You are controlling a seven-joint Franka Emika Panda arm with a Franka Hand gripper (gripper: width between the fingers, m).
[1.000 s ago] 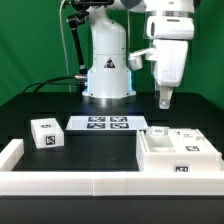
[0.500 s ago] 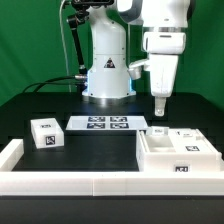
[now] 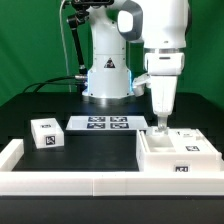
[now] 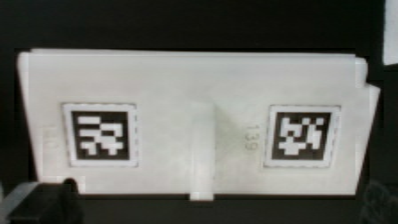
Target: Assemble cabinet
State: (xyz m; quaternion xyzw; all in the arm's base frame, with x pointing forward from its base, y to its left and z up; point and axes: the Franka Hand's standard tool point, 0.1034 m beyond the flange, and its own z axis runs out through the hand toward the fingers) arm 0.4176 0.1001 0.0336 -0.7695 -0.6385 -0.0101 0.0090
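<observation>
Fingers (image 3: 158, 120), wide open, hover above one cabinet (image 3: 176, 152) bearing two tags (image 4: 100, 133) in wrist view.

There are 1 cabinet (image 3: 185, 160), 1 small tagged white block (image 3: 46, 132), 1 marker board (image 3: 108, 124) and 1 white rail (image 3: 60, 183).

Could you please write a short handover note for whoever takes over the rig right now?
Gripper: hovers just above the cabinet, nothing seen in it; it is open.
Cabinet: on the table, at the exterior view's right.
Small tagged block: loose at the exterior view's left, beside the marker board.
Done: no joining visible.
Left: probably grasp the cabinet, then fit the loose parts.
</observation>
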